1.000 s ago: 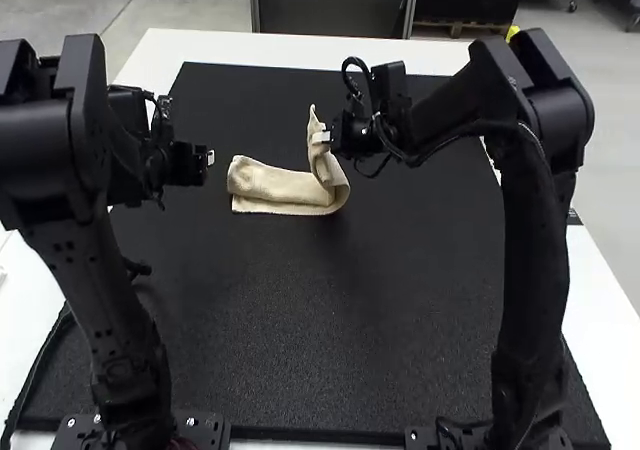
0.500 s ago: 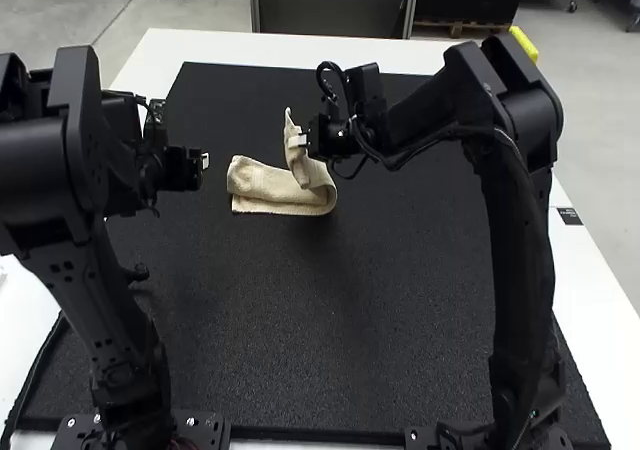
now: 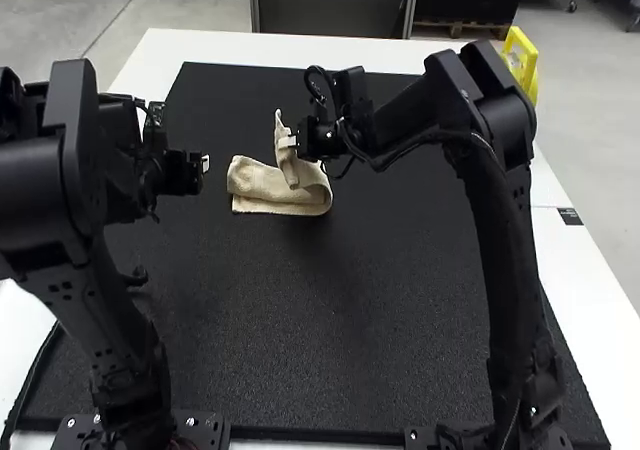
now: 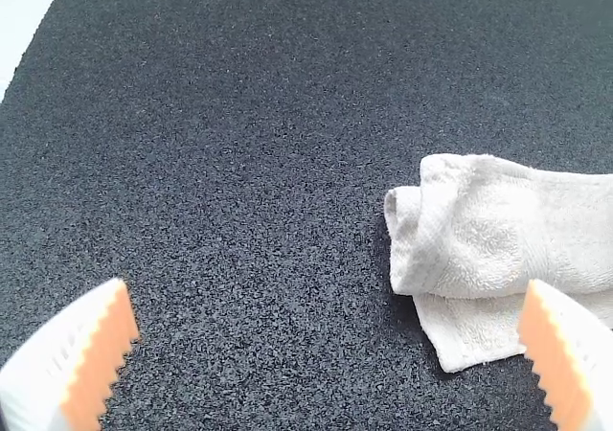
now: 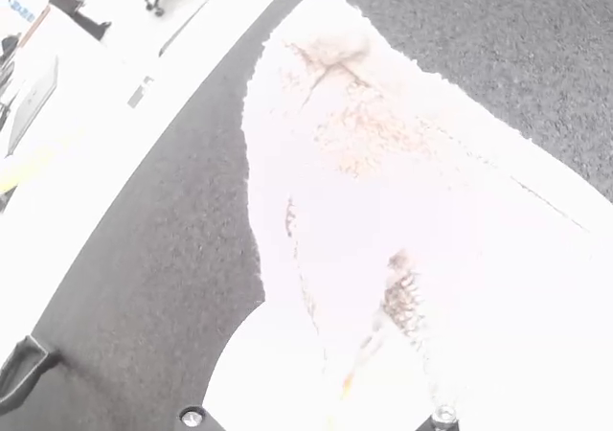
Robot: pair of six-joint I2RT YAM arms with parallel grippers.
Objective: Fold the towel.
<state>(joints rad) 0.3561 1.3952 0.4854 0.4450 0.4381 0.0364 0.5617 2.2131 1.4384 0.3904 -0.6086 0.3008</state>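
Towel (image 3: 275,185), beige, one: a narrow strip in layers on the black mat (image 3: 360,320). Its left end lies flat, the upper layer rumpled at the tip and a lower layer showing along the near edge. Its right part curves up off the mat and back over the lying part, the end standing raised.

Right gripper (image 3: 290,142), one: at the towel's raised end, above the lying strip, pinching the cloth near that end. The right wrist view is washed out there, so the exact grip on the edge is hard to make out.

Left gripper (image 4: 330,292), one: off the towel's left end, apart from it, its ribbed fingers with orange pads (image 4: 113,340) spread and holding nothing.

Step in hand, as judged: a crosswise fold, right end over left, on a towel that looks folded lengthwise.

Next move, as judged: carry the raised end further toward the towel's left end, lower it with edges matched, then release and press flat. The rumpled tip may leave the fold uneven; a pull on the pinched end could drag the lower layers askew.
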